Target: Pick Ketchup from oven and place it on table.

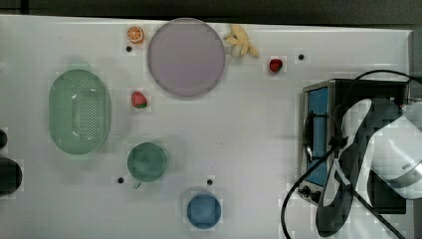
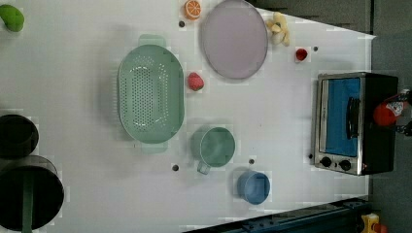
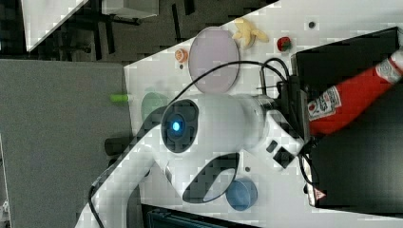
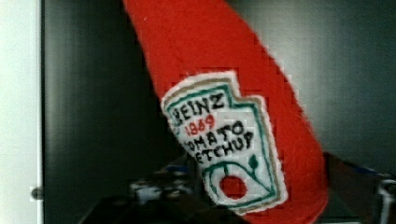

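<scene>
The Ketchup (image 3: 351, 97), a red bottle with a white label, lies tilted on the black top of the oven (image 3: 361, 161). In the left view the Ketchup (image 2: 388, 112) sits at the far edge of the oven (image 2: 340, 121). My gripper (image 3: 305, 124) is at the bottle's base end and stands open, one finger on each side of it. The wrist view has the Ketchup (image 4: 224, 70) very close, with its label facing the camera and the gripper (image 4: 261, 205) low around its base. In the top view my white arm (image 1: 383, 149) covers much of the oven (image 1: 318, 99) on the white table (image 1: 239, 124).
On the table stand a green colander (image 1: 79, 110), a purple plate (image 1: 185, 56), a green cup (image 1: 147, 162) and a blue cup (image 1: 203, 210). Two strawberries (image 1: 139, 99) (image 1: 275, 64), a banana (image 1: 241, 41) and an orange slice (image 1: 135, 34) lie nearby. Black cables (image 1: 293, 199) trail by the oven.
</scene>
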`<control>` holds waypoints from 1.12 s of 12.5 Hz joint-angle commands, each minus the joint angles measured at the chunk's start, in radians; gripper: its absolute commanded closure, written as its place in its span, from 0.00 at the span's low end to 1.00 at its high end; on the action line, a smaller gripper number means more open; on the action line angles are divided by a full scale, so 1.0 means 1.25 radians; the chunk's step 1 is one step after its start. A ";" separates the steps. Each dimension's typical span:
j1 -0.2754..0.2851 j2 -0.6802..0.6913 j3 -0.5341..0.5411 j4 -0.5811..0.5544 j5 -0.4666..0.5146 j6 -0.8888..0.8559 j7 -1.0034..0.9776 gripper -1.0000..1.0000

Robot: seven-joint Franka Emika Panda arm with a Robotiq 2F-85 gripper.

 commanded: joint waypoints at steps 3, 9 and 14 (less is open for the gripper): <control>-0.002 -0.024 0.018 0.014 0.015 0.003 -0.001 0.38; 0.110 -0.158 0.039 0.205 -0.058 -0.302 -0.003 0.38; 0.195 -0.210 0.222 0.203 -0.079 -0.361 0.000 0.38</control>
